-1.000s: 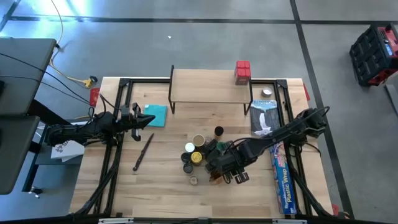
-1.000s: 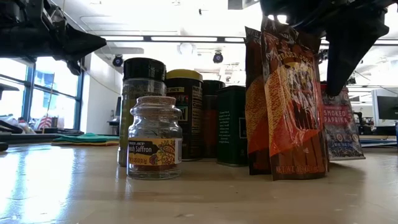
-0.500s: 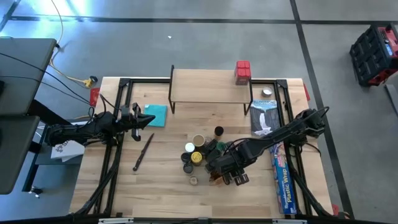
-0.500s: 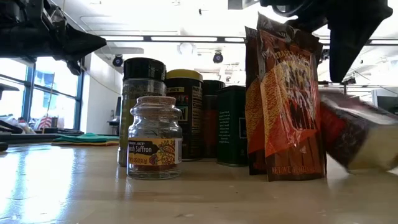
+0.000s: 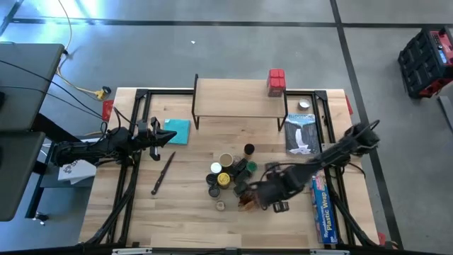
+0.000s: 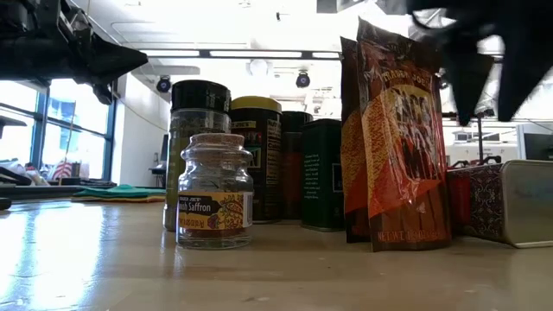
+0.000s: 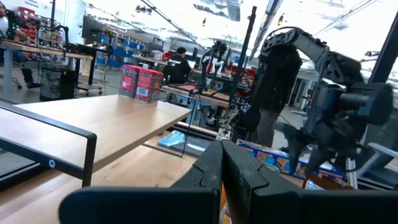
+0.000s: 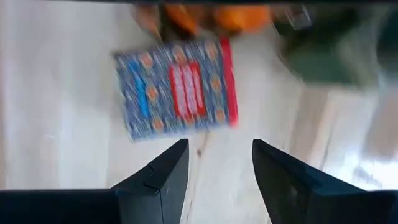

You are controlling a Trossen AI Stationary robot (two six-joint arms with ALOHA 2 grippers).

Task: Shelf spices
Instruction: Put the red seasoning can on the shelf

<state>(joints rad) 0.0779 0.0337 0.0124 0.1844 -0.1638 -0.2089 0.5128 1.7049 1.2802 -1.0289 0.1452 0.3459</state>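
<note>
Red and blue, a small box [image 8: 176,88] lies flat on the desk [image 5: 184,212] just ahead of my right pincer [image 8: 216,163], whose fingers are spread with nothing between them. In my judgement it is drawing back up and away from the box. The box sits at the edge of the jar cluster [image 5: 225,177], beside an orange packet [image 6: 402,138] that stands upright. The shelf [image 5: 237,97] stands well beyond the cluster and carries only two red boxes [image 5: 276,81] at one end, so most of the work remains. My left pincer [image 7: 222,168] waits pressed together beside the teal cloth [image 5: 178,131], well apart from the cluster.
</note>
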